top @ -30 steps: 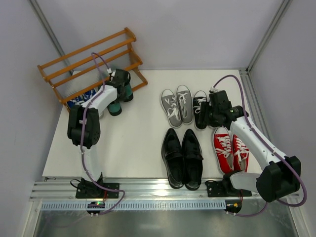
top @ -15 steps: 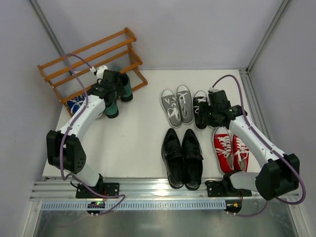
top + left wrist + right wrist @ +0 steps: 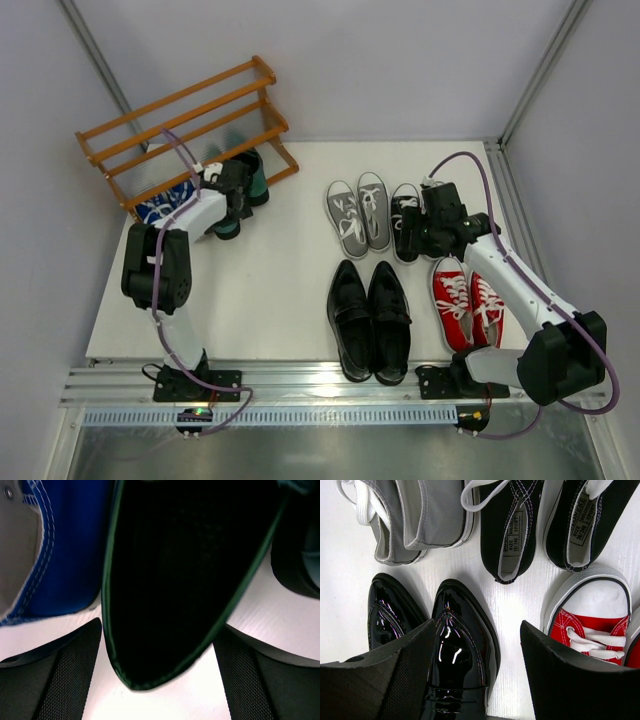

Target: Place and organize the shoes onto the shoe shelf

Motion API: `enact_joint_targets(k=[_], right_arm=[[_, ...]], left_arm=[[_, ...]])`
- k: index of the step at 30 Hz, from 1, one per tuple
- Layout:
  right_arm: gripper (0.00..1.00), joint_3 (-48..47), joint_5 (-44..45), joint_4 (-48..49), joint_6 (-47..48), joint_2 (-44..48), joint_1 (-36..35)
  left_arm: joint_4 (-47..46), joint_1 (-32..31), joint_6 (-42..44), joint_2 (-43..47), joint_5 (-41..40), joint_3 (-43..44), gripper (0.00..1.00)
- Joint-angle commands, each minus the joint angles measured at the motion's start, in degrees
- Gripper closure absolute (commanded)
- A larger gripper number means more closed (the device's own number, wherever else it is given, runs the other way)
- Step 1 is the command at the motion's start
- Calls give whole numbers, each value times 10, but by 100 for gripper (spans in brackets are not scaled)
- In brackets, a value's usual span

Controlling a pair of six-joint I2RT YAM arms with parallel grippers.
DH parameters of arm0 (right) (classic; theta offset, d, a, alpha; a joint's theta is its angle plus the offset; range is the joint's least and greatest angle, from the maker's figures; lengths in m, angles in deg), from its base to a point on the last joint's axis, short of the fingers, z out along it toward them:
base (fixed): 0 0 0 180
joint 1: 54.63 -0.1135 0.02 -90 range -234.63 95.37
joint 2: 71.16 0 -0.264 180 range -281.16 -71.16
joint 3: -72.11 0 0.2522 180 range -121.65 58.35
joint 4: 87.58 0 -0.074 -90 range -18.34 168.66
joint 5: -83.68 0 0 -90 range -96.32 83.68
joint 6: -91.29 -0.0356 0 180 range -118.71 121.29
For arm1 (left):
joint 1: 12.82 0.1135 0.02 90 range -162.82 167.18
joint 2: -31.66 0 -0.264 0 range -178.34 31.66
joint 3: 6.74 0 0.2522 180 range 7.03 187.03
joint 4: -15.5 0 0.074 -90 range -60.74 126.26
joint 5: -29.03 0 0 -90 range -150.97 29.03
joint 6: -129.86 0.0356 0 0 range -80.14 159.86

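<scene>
Right now the left gripper (image 3: 159, 635) hangs spread open straddling one dark green loafer (image 3: 185, 570). A finger shows on either side with a gap to the shoe, so it holds nothing. The loafer's long axis runs away from the wrist, and a blue sneaker (image 3: 65, 555) sits tight against its left. Both lie at the foot of the shoe shelf (image 3: 180, 118), by its left end and middle. I can't tell whether they rest on the bottom rails. The right gripper (image 3: 476, 630) is open too, empty, over the gap between the black leather loafers (image 3: 455, 645) and a red sneaker (image 3: 590, 625). Bare table (image 3: 270, 290) separates the two groups, so the left arm is plainly nearer the shelf.
</scene>
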Motion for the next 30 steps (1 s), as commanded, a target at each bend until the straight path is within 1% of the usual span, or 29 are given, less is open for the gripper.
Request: enact_joint_targets(k=[1,3,4,5,6,7,10,14,21,24,30], right_arm=[[30,-15,-5,10,9,10,2],[30,-16,-6,9,9,9,2],[30,-17,-6,9,9,9,1],[30,-18,-6,9,9,9,1],[31,-17,-6,8,10,10,1],[31,-19,-5,7,11,10,2],[32,-19,-1,5,11,11,2],[33,-22,0,3,12,8,2],[34,-28,1,-2,14,2,2],[34,-27,4,-3,13,4,2],[34,-21,6,-3,16,6,2]], left_arm=[[-72,22,18,-7,-23,15,13],[-93,34,27,-15,-9,23,30],[-101,38,33,-21,0,25,43],[-105,40,42,-30,7,30,78],[-103,42,44,-36,9,46,95],[-95,43,43,-40,15,53,100],[-111,42,36,-28,33,55,100],[-129,35,28,-1,15,65,100],[-126,35,41,-2,-5,146,100],[-120,35,47,-7,-7,180,100],[-110,40,94,-72,-14,244,100]])
